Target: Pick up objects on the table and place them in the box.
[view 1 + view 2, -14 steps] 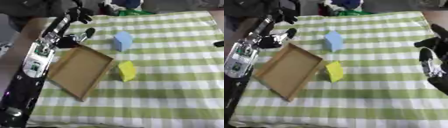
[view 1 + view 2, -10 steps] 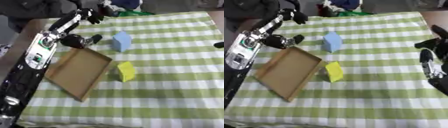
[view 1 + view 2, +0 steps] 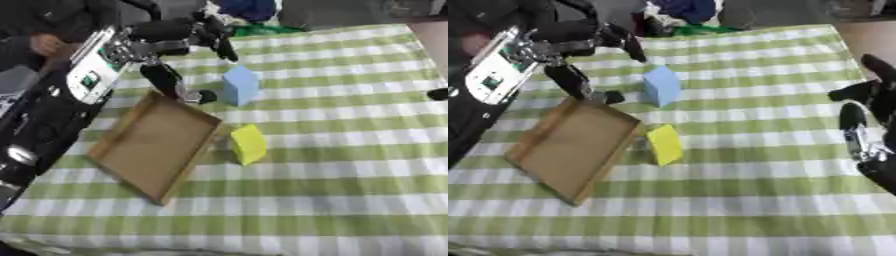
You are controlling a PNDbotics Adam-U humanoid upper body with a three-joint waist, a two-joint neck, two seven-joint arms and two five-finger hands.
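1. At the left we find the robot's left hand [image 3: 179, 60] reaching in from the upper left. Its fingers are spread and partly extended, thumb pointing down toward the table, and it has hold of nothing. It hangs above the far corner of the box, just beside the blue block, which we judge to be an approach toward that block.

2. Below it lies the shallow brown cardboard box [image 3: 156, 142], open side up, set askew on the green-and-white checked tablecloth [image 3: 350, 165]. It holds no objects, so we judge the task barely begun.

3. The light blue rectangular block [image 3: 240, 85] stands upright just beyond the box's far corner, apart from the hand.

4. The yellow rectangular block [image 3: 248, 143] lies tilted, just beside the box's right wall; we cannot tell whether it touches it. Its nearness should make for a short transfer.

5. At the right edge the robot's right hand [image 3: 866, 117] rests idle, fingers relaxed and upward, empty, well apart from both blocks.
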